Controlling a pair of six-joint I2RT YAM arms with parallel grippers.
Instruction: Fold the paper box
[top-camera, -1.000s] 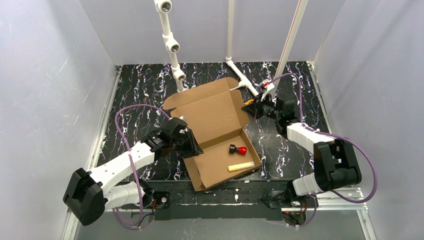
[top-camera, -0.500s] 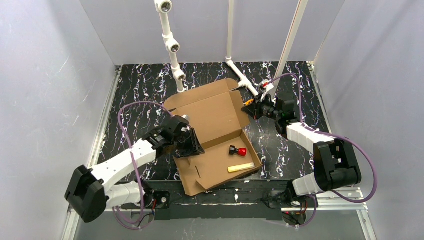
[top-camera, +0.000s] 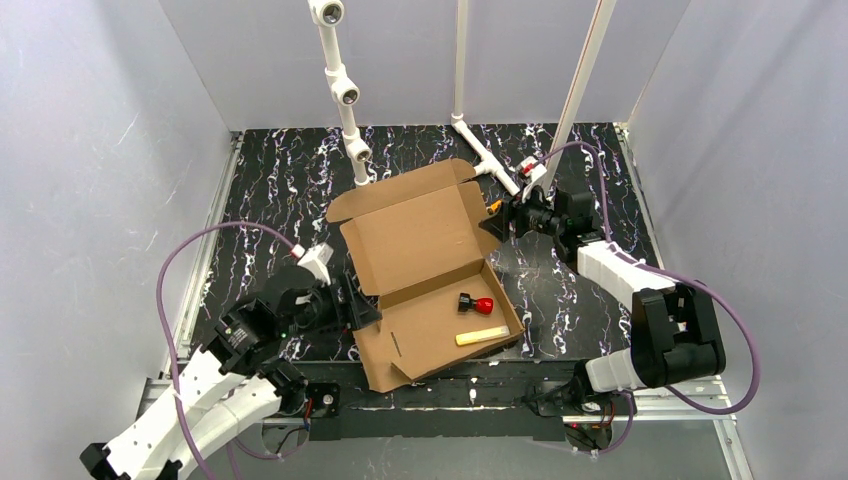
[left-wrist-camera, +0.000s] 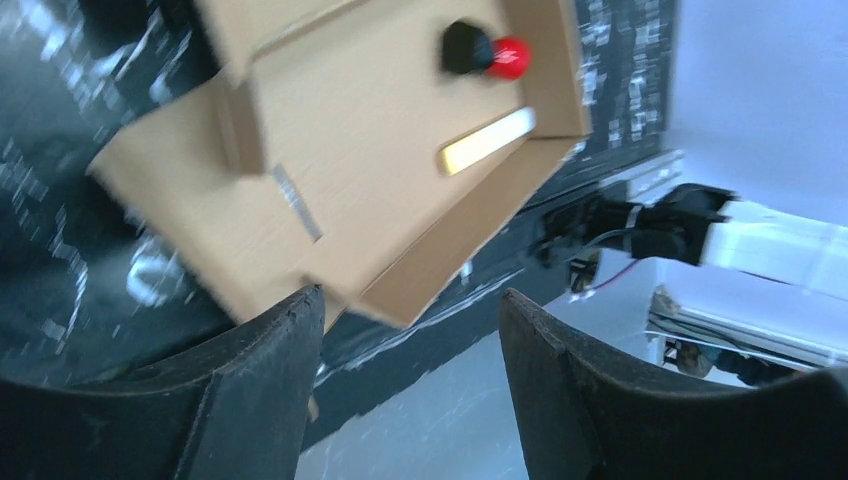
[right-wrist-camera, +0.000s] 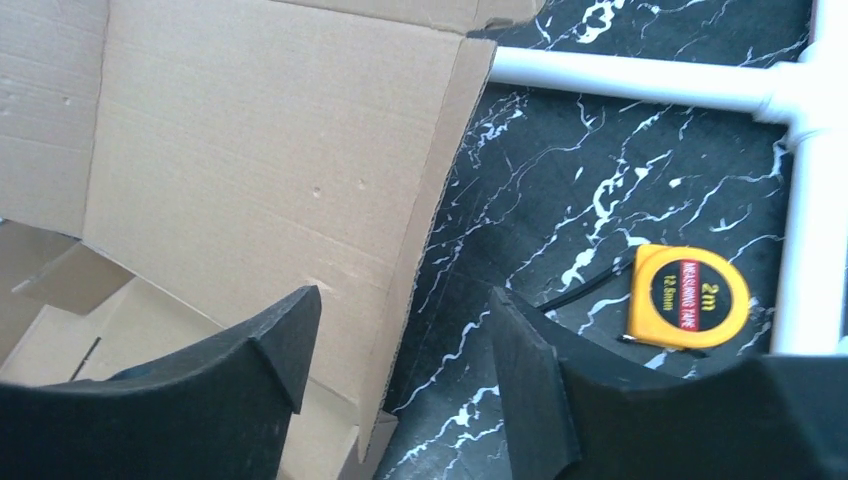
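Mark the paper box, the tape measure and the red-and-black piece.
paper box (top-camera: 415, 235): top external, middle of the open lid panel.
tape measure (right-wrist-camera: 690, 297): right wrist, yellow case face.
red-and-black piece (top-camera: 484, 303): top external, red end.

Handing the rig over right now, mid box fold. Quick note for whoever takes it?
Left gripper: open, empty, just off the box's left side.
Right gripper: open, at the right edge of the lid, gripping nothing.
Box: mid-table, lid open and leaning back. Front and right walls are up, left wall lies flat. A red-and-black knob and a pale stick lie inside.
Done: tray partly formed.
Left: raise the left wall, close the lid, tuck the tabs.
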